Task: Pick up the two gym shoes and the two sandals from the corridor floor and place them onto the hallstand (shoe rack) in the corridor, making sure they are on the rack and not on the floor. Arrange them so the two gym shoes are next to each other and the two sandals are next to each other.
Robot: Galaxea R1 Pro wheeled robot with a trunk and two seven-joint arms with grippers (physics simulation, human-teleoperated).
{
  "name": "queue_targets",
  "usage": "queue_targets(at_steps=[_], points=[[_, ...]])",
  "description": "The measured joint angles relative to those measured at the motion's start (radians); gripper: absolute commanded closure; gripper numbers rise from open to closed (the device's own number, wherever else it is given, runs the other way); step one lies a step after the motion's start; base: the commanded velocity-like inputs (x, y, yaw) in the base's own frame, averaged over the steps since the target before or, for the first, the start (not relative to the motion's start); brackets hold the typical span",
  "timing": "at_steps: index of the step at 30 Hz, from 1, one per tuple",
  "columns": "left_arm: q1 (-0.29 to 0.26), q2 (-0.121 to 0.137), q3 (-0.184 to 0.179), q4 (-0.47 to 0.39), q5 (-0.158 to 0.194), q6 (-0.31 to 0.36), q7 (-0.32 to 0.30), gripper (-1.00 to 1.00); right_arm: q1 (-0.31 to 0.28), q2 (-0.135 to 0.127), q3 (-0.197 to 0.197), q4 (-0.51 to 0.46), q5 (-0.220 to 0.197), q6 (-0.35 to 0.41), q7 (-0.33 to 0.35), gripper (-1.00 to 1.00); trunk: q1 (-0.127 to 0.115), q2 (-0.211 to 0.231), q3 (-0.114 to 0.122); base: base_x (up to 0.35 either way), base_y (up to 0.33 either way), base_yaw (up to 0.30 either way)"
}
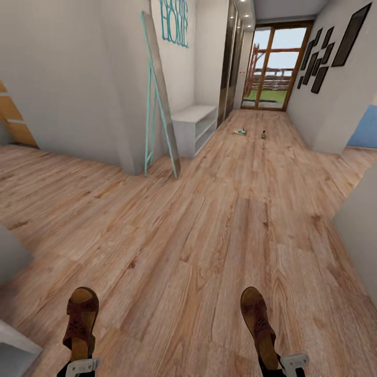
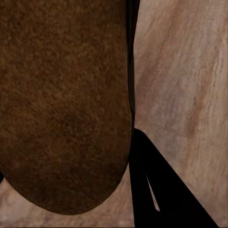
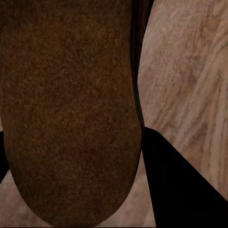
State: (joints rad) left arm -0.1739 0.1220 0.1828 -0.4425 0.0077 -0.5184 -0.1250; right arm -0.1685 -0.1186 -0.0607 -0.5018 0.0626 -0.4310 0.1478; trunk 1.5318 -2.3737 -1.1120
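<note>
Both my arms reach low and forward, side by side at the bottom edge of the head view. My left hand (image 1: 79,366) is closed on the heel end of the left sandal (image 1: 81,319), and my right hand (image 1: 290,362) grips the heel end of the right sandal (image 1: 259,324) the same way — each sandal sticks out ahead of its hand, carried above the corridor floor (image 1: 209,220).

The left sandal's long axis runs almost straight away from me, toe forward, footbed and dark brown straps facing up. The right sandal also points toe forward, but its toe leans a little toward my left, so the two are not quite parallel. They sit well apart, one at each side.

In the left wrist view the brown sole of that sandal (image 2: 61,104) lies close before the camera with a dark finger (image 2: 161,190) beside it over the planks; the right wrist view gives the same for the other sandal (image 3: 66,109) and finger (image 3: 185,185).

Far down the corridor the two gym shoes (image 1: 241,131) (image 1: 264,134) lie on the floor, near each other but apart — past a light grey bench unit (image 1: 195,123) standing against the left wall under teal lettering (image 1: 175,23), with a teal-framed mirror (image 1: 159,99) leaning nearer me
</note>
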Motion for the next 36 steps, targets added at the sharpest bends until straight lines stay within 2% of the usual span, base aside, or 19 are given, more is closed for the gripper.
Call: queue_targets(at_steps=[14,36], points=[[0.0,0.0,0.0,0.0,0.0,0.0,0.0,1.0,0.0,0.0,0.001,0.001,0.0,0.001,0.002,1.0,0.0,0.0,0.0,-0.296,-0.004,0.276],[0.0,-0.001,-0.001,-0.002,0.0,0.001,0.0,1.0,0.0,0.0,0.001,0.001,0.0,0.001,0.0,1.0,-0.001,0.0,0.0,-0.017,0.0,0.276]])
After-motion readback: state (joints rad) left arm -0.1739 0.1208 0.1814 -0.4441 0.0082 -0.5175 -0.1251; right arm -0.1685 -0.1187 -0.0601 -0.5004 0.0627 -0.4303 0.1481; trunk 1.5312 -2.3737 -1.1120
